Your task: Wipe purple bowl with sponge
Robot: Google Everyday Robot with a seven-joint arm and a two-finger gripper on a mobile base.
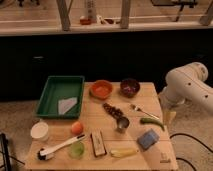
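The purple bowl (pixel 130 86) is small, round and dark, and stands at the far right of the wooden table (pixel 160 155), next to an orange bowl (pixel 101 89). The sponge (pixel 148 139), a blue-grey block, lies near the table's front right corner. My white arm (pixel 190 85) reaches in from the right. My gripper (pixel 170 118) hangs off the table's right edge, to the right of the bowl and beyond the sponge, touching neither.
A green tray (pixel 52 97) holding a white cloth (pixel 67 105) is at the far left. Between bowl and sponge lie a dark cluster (pixel 112 110), a metal cup (pixel 122 123), a fork (pixel 142 111) and a green pepper (pixel 151 121). A dark striped block (pixel 98 143), a banana (pixel 123 152) and a brush (pixel 57 148) lie in front.
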